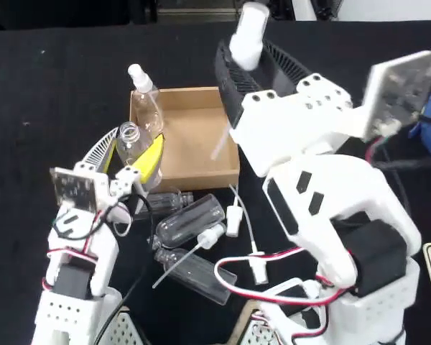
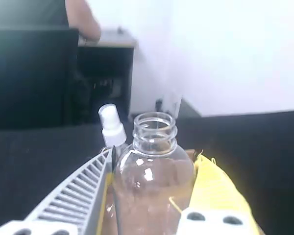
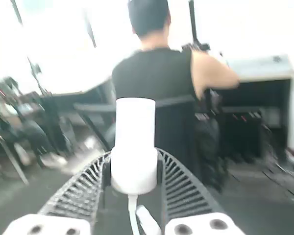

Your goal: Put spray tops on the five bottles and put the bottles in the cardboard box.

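Note:
My left gripper (image 1: 136, 147) (image 2: 153, 159) is shut on an upright clear bottle (image 1: 131, 142) (image 2: 154, 176) with an open neck, held beside the cardboard box (image 1: 197, 154). A capped bottle (image 1: 145, 97) (image 2: 110, 125) stands at the box's far left corner. Raised above the box's right side, my right gripper (image 1: 248, 59) (image 3: 134, 161) is shut on a white spray top (image 1: 249, 32) (image 3: 134, 142). The spray top's tube (image 1: 220, 146) hangs down toward the box.
Three clear bottles (image 1: 190, 218) without tops lie on the black table in front of the box. Loose spray tops (image 1: 233, 218) with long tubes lie among and beside them. Red and white cables (image 1: 237, 284) run near the arm bases.

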